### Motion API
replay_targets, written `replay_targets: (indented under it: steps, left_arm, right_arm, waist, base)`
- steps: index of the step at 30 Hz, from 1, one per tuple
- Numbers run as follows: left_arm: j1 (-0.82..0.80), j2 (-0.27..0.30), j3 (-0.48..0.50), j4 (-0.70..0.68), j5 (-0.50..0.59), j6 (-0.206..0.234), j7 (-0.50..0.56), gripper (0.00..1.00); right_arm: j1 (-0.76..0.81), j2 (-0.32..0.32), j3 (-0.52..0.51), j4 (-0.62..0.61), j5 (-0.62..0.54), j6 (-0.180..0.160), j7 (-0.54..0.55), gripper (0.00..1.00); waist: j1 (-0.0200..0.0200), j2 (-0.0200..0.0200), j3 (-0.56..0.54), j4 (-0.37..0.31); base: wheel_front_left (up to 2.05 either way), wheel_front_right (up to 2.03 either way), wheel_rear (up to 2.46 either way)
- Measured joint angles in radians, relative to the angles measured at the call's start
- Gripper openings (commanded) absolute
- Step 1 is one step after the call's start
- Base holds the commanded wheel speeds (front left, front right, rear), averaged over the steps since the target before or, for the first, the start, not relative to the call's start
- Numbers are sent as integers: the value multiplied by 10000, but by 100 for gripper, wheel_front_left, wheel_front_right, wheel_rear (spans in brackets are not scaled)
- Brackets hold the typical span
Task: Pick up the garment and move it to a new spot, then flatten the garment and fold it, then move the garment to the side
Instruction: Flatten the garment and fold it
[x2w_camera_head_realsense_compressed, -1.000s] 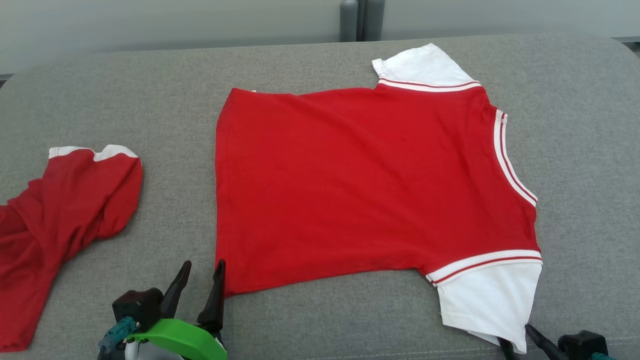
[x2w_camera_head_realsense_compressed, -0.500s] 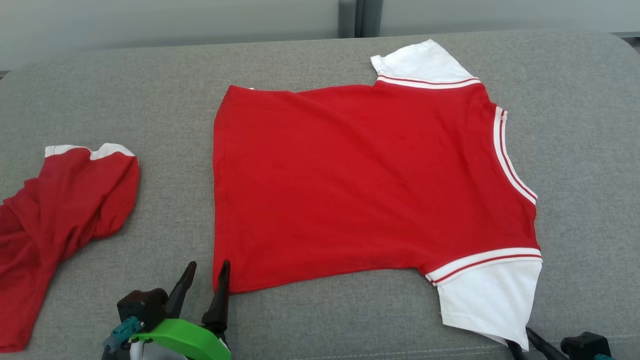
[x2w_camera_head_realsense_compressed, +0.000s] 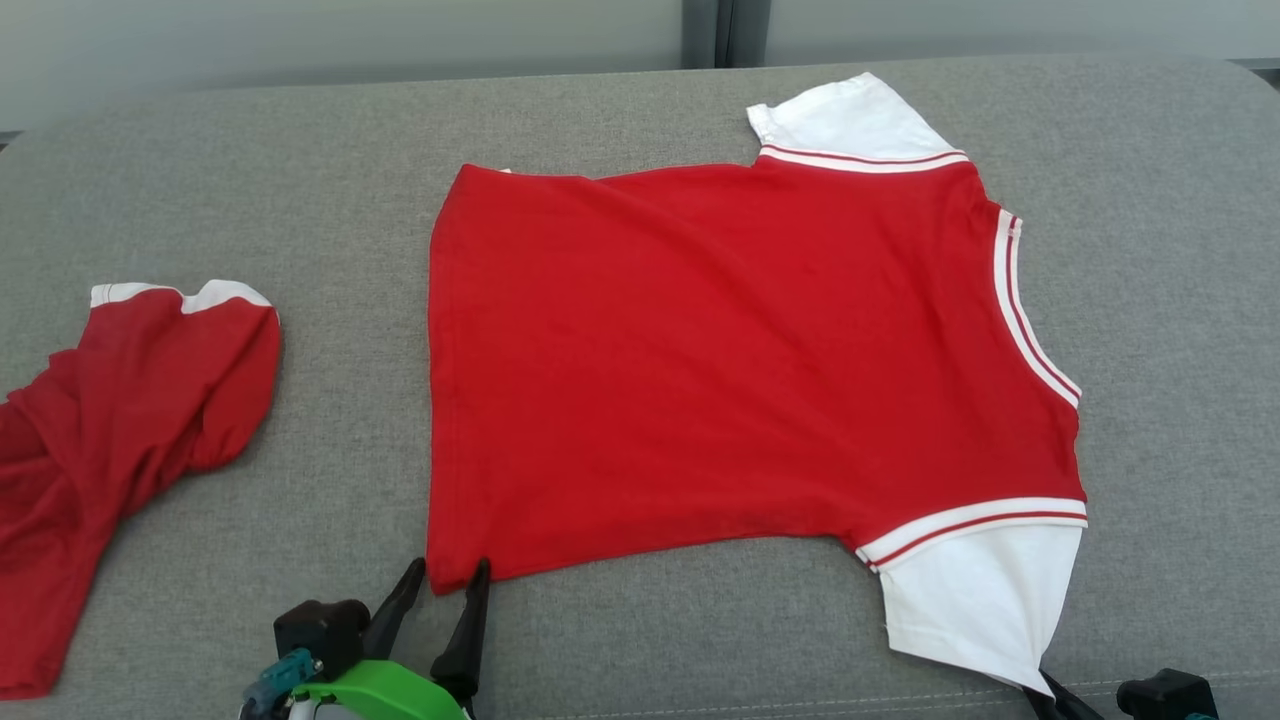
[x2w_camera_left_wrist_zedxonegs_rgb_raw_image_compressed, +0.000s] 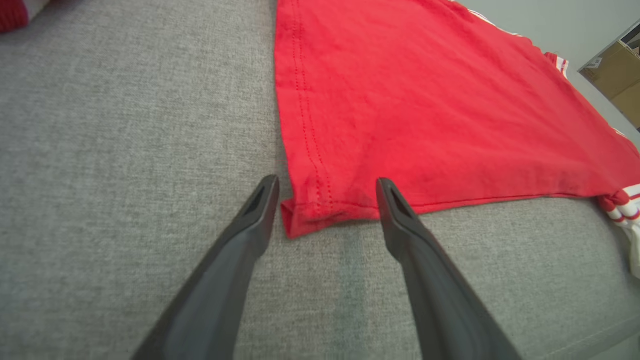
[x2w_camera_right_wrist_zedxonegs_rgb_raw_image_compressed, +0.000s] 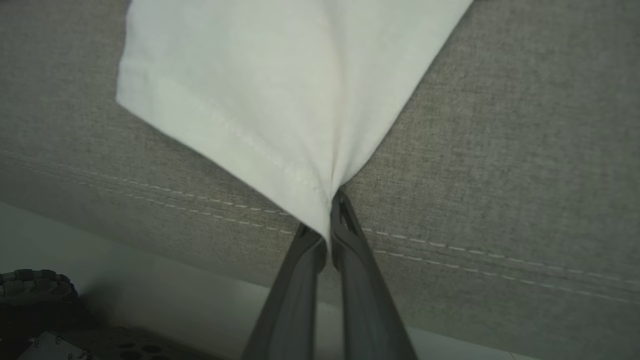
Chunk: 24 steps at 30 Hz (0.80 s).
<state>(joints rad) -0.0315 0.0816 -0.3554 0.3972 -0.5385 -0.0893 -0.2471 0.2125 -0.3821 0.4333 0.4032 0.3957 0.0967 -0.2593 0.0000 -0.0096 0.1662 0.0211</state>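
Red T-shirt (x2w_camera_head_realsense_compressed: 720, 360) with white sleeves, flat on grey upholstered worktop (x2w_camera_head_realsense_compressed: 300, 180), left fingers (x2w_camera_left_wrist_zedxonegs_rgb_raw_image_compressed: 235, 250) spread astride hem corner, right fingers (x2w_camera_right_wrist_zedxonegs_rgb_raw_image_compressed: 360, 280) pinching sleeve corner

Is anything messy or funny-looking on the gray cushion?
Yes. The second red garment at the left lies crumpled, not flat. The spread shirt is mostly smooth, but its near hem corner curls up, and the right gripper pinches its white sleeve into a point.

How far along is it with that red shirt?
Done: the red shirt lies spread flat on the grey cushion. In hand: the right tool is shut on the white sleeve; the left tool stands open astride the hem corner. Left: folding, then moving it aside.
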Motion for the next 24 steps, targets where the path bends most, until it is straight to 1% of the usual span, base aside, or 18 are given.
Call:
replay_targets:
  steps: [5, 10, 11, 12, 13, 19, 22, 24]
  left_arm:
    - [-124, -6, -107, 397, 12, 0, 278, 100]
    - [-344, 0, -38, 504, 2, -36, 278, 100]
    - [-346, 0, -71, 523, -4, -86, 314, 47]
    - [-346, -4, -107, 558, -33, -88, 362, 18]
    - [-346, -4, -151, 593, -40, -90, 364, 0]
    - [-349, 0, -305, 644, -140, -165, 541, 0]
    - [-348, 104, -276, 497, -263, -176, 727, 0]
    - [-351, 268, -267, 339, -311, -207, 905, 0]
  right_arm:
    - [-5, 2, 10, -29, -10, 2, -12, 0]
    - [-52, 12, 35, -50, -13, 73, -12, 0]
    - [-52, 15, 35, -50, -13, 73, -12, 0]
    - [-52, 15, 33, -50, -13, 73, -12, 0]
    - [-52, 17, 29, -48, -13, 73, -12, 0]
    - [-71, -36, 6, -109, -8, 88, -6, 0]
    - [-200, -238, 12, -401, -8, 173, 50, 0]
    - [-459, -405, -115, -754, 2, 171, 50, 0]
  waist:
    - [0, 0, 44, -28]
    - [0, 0, 88, -124]
    - [0, 0, 93, -133]
    - [0, 0, 96, -140]
    - [0, 0, 99, -147]
    - [0, 0, 87, -176]
    - [0, 0, 97, -247]
    - [0, 0, 126, -316]
  base:
    - [0, 0, 0]
    - [0, 0, 0]
    - [0, 0, 0]
    - [0, 0, 0]
    - [0, 0, 0]
    - [0, 0, 0]
    - [0, 0, 0]
    - [0, 0, 0]
